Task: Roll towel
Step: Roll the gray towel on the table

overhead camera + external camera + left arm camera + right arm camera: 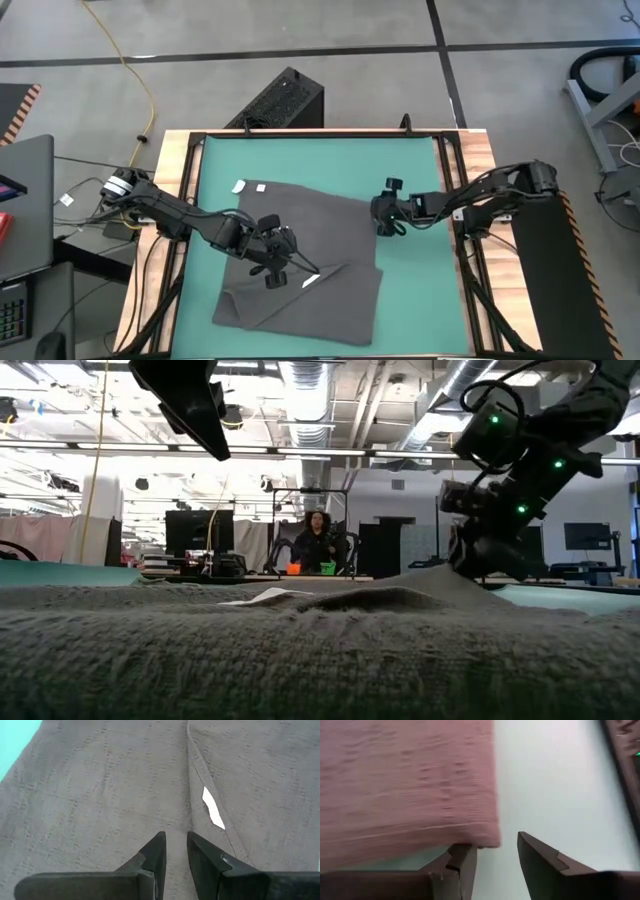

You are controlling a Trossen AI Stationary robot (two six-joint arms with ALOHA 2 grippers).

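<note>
The dark grey towel [310, 250] lies spread on the green mat [330, 160], with one flap folded over near its near edge and a small white tag [212, 809] on that fold. My left gripper [275, 270] hovers over the towel's left middle beside the folded edge [192, 765]. Its fingers are a little apart with nothing between them. My right gripper [492, 852] stands open and low at the towel's far right corner [487, 837], one finger at the corner and the other over bare mat. In the low view the towel rises to a low peak [440, 572] by this gripper [490, 560]. My right gripper comes slanting down from the table's right side. One fingertip [462, 855] stands right at the edge of the towel's far right corner [480, 842]. I cannot tell whether it touches the cloth. The corner reaches in between the two fingers.
Bare green mat lies far of the towel and to its right [420, 280]. Black rails [170, 200] frame the mat. A black box [285, 100] stands beyond the far edge and a laptop [25, 200] to the left. A person [318, 540] sits far off in the room.
</note>
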